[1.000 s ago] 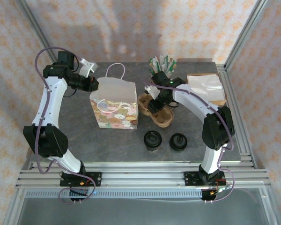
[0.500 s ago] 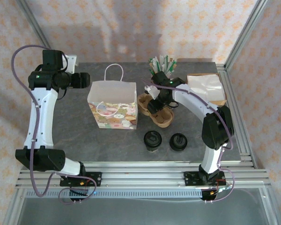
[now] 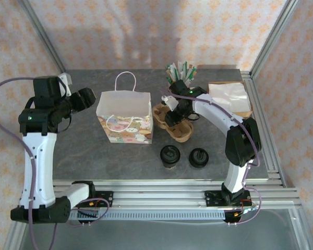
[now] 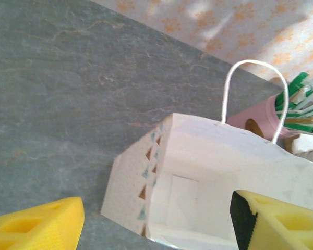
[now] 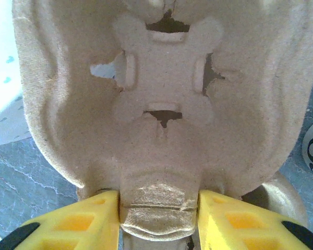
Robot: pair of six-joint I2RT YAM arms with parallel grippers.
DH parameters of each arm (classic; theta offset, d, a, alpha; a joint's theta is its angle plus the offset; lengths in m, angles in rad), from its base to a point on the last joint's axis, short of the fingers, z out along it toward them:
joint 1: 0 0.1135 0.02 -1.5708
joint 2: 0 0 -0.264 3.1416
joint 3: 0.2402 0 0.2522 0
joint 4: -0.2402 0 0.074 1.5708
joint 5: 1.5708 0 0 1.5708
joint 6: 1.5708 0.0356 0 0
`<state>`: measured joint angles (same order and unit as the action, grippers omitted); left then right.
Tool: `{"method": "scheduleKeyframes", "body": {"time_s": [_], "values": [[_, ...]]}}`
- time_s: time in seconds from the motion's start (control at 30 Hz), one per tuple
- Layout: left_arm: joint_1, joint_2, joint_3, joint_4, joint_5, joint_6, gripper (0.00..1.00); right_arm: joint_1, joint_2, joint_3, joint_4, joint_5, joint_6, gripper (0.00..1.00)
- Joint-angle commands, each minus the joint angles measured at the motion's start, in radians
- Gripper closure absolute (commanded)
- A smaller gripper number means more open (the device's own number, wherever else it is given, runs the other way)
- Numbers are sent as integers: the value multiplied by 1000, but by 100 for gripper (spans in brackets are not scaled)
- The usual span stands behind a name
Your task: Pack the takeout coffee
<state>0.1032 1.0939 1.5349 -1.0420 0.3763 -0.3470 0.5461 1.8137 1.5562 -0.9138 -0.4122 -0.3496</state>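
The right gripper (image 3: 173, 111) is clamping its yellow fingers (image 5: 73, 224) on the end tab of the cardboard cup carrier (image 5: 161, 104), which is sitting just right of the paper bag (image 3: 126, 117). The carrier's long axis is running from far left to near right.

The left coffee cup (image 3: 170, 155) and the right coffee cup (image 3: 198, 157) are standing upright side by side on the table (image 3: 94, 156), black lids up. They are sitting on the near side of the carrier, close to its near end but apart from it. From the right gripper both cups are lying toward the near edge, the left one almost straight nearward and the right one nearward and a little right.

The left gripper (image 3: 87, 98) is hovering just left of the bag with its fingers spread wide and nothing between them, looking into the bag's open mouth (image 4: 208, 192). With the bag standing between it and the cups, the right arm is clearly the nearer one. It is probably going to have to let go of the carrier before reaching for either cup.
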Motion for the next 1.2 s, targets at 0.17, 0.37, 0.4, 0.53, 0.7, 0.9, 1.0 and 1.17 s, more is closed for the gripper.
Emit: {"method": "scheduleKeyframes", "body": {"time_s": [0.17,0.37,0.4,0.53,0.7,0.9,1.0,1.17], "values": [[-142,-86,-75,-32,2,-221,4,-6,-133,-9,-14,32,46,61],[-264,-173,-206,25,-101,-450,0,-6,-189,-1,-39,83,68,63],[-267,-195,-223,28,-133,-490,0,-6,-197,-1,-44,89,72,63],[-269,-294,-304,123,-174,-604,0,-6,-218,4,-64,97,78,63],[-269,-304,-370,214,-107,-693,7,0,-269,20,-90,130,87,63],[-315,-256,-369,226,-144,-722,15,15,-339,61,-118,158,102,63],[-333,-228,-392,256,-168,-729,21,34,-364,84,-133,181,104,63],[-335,-155,-420,307,-152,-747,31,78,-384,131,-166,221,100,64]]}}
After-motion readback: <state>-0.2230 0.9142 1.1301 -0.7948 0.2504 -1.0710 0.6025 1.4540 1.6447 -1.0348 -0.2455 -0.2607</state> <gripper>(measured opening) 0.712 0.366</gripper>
